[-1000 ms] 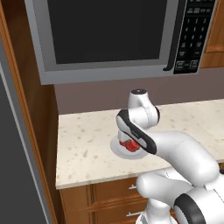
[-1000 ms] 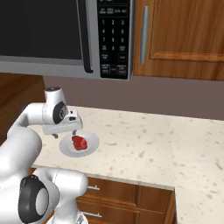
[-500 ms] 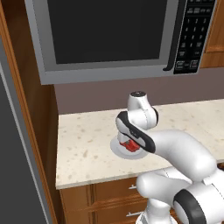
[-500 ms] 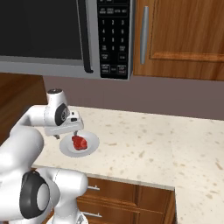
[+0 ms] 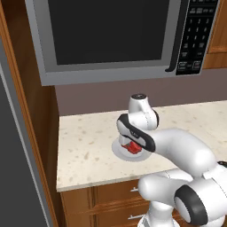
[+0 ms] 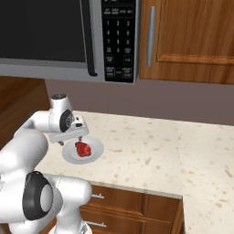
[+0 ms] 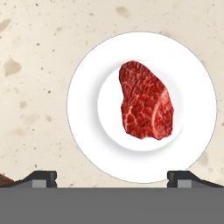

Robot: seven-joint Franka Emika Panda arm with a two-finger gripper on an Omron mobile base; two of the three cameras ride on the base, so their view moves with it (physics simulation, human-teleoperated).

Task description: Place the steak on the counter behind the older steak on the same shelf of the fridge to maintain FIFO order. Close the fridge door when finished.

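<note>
The steak (image 7: 146, 100) is a small red marbled chunk lying in the middle of a white round plate (image 7: 87, 131) on the beige speckled counter (image 7: 35, 65). My gripper (image 7: 113, 177) hangs open just above the plate, its dark fingertips (image 7: 41, 177) spread wider than the steak and touching nothing. From the right base the gripper (image 6: 71, 140) sits over the near left rim of the plate (image 6: 93, 155), close to the steak (image 6: 82, 149). From the left base my gripper covers part of the steak (image 5: 131, 147). The grey fridge (image 5: 13, 155) stands at the far left; its shelves and the older steak are out of view.
A microwave (image 5: 111, 35) hangs low over the counter (image 5: 84, 150), just above my wrist. Brown wall cabinets (image 6: 192, 36) are at the right and drawer fronts (image 6: 119, 201) lie below the counter edge. A brown side panel (image 5: 42, 146) separates the counter from the fridge.
The hand has shifted only slightly over the plate. Its jaws stay open and the steak lies where it was.
</note>
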